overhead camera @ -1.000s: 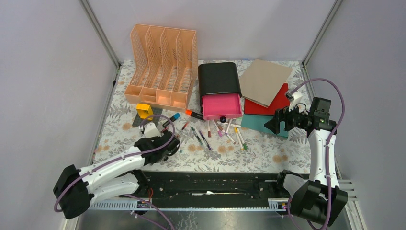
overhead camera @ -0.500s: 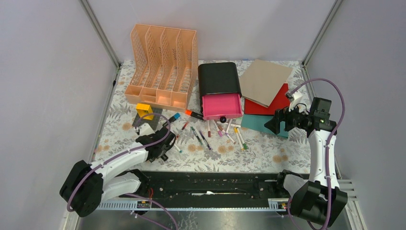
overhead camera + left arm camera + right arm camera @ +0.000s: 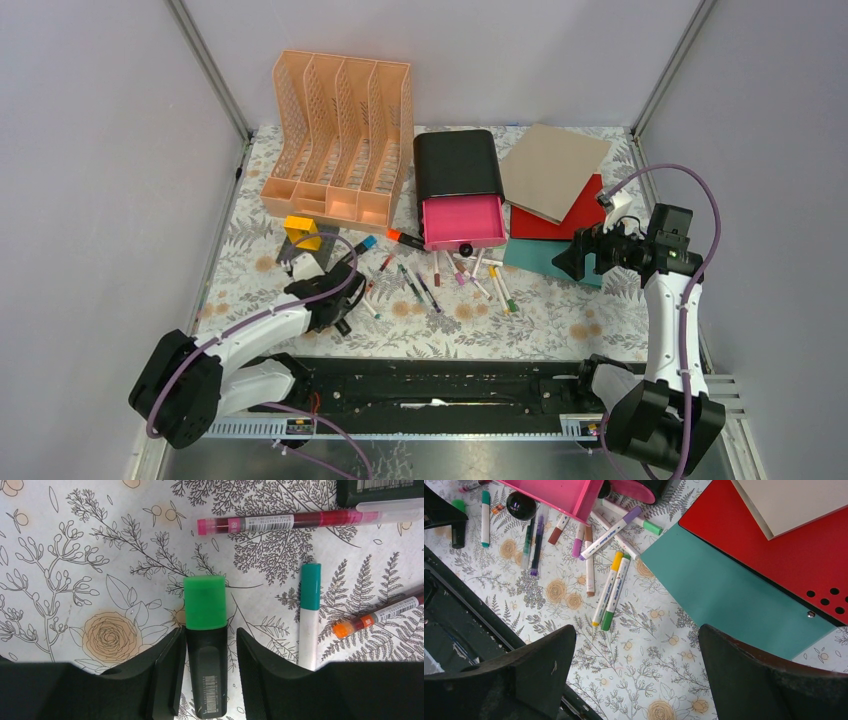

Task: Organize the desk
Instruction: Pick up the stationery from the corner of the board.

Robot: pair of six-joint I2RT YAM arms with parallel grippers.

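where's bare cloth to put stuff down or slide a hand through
The desk is bare along the near strip between the pens and the black rail, and at the left edge beside the yellow block. Crowded: in front of the pink drawer, and on the right where the folders lie.

Desk [image 3: 560, 320] lies flat, pale cloth printed with grey ferns and orange flowers. Metal frame [image 3: 243, 150] around it, I think.
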